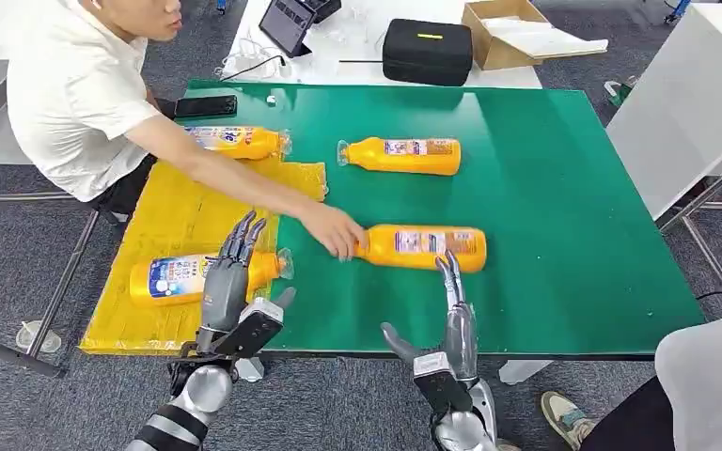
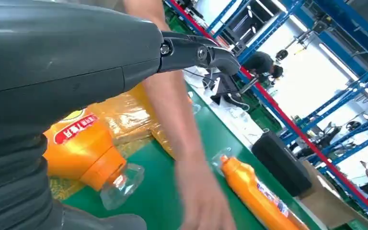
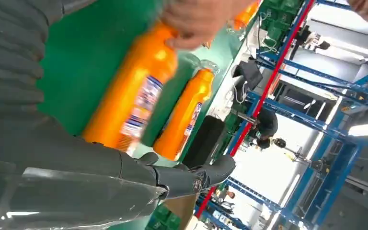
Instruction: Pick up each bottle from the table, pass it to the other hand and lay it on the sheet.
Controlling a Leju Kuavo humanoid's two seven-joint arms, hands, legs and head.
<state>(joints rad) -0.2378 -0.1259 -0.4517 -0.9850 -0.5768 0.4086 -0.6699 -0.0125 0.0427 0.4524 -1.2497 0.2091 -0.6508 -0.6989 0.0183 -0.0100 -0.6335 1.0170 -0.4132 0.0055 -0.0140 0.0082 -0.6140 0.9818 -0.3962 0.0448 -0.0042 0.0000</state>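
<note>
While a person's hand [image 1: 334, 230] grips a bottle [image 1: 423, 247] | both robot hands' fingers apart, empty, extended forward.

A green mat [image 1: 564, 188] covers the table, which stands on a grey carpet floor [image 1: 19, 254]. Behind it a white table [image 1: 357, 56] carries a black case [image 1: 427, 51], an open cardboard box [image 1: 508, 33], a tablet [image 1: 287, 23] and some white cables [image 1: 254, 58]. A black phone [image 1: 205, 106] lies at the far left corner of the green mat. To the right stands another white table [image 1: 691, 103] on metal legs. The wrist views show blue metal racks [image 2: 345, 38] with a red rail [image 2: 287, 120], bright white light [image 2: 306, 72] behind them, and people standing in the distance.
</note>
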